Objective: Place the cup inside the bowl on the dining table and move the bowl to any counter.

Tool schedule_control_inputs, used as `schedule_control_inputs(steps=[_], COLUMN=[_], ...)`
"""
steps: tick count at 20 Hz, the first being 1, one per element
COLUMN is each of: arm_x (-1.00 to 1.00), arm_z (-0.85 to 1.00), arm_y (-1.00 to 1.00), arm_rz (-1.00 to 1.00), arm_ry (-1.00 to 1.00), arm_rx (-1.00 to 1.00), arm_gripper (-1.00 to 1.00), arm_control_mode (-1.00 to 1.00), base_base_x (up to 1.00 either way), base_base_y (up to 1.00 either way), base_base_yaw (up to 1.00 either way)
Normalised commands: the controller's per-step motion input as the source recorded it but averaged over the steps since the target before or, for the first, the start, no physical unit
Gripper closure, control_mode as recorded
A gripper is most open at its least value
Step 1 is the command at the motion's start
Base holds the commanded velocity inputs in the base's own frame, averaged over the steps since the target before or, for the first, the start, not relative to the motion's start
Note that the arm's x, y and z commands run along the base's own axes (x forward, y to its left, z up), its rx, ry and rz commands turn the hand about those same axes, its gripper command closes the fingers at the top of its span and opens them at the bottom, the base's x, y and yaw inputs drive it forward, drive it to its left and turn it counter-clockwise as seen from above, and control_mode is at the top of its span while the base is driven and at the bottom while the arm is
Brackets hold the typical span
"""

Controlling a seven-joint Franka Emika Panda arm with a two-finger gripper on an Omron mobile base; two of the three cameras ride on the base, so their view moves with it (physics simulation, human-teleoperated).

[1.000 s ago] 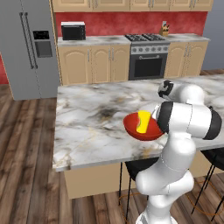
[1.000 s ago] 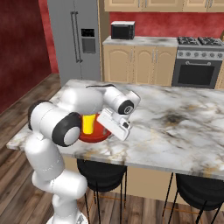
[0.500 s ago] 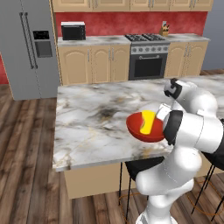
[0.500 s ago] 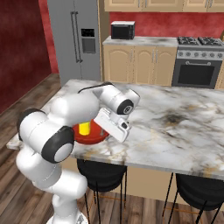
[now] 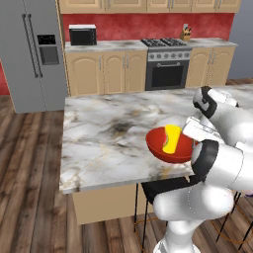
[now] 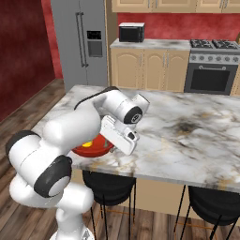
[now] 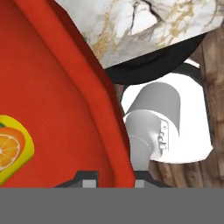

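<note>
Bowl [image 5: 168, 147] lifted — cup [image 5: 172, 138] on its side inside.

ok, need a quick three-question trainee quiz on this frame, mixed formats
1. True or false: the small yellow handleless cup lies inside the wide glossy red bowl.
2. What do the fingers grip? A) the bowl's rim B) the cup C) a stool
3. Fill in: the bowl is held tilted over the near edge of the white-grey veined marble ____.

Key: 1 true; 2 A; 3 dining table.
</note>
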Motion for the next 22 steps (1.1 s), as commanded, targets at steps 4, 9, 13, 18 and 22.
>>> schedule_control_inputs(steps=[4,9,13,18,22], arm_x=[-0.36,-0.3,-0.33,-0.37,-0.37], arm_z=[0.32,0.35,0.38,0.4,0.35], arm_y=[0.0,0.0,0.0,0.0,0.0], arm_rz=[0.0,0.0,0.0,0.0,0.0], arm_ry=[0.0,0.01,0.0,0.0,0.01], arm_rx=[0.0,0.0,0.0,0.0,0.0], arm_gripper=[1.0,1.0,1.0,1.0,1.0], arm_control_mode=[-1.0,-1.0,-1.0,-1.0,-1.0], base_base_x=[0.0,0.0,0.0,0.0,0.0], base_base_y=[0.0,0.0,0.0,0.0,0.0], base_base_yaw=[0.0,0.0,0.0,0.0,0.0])
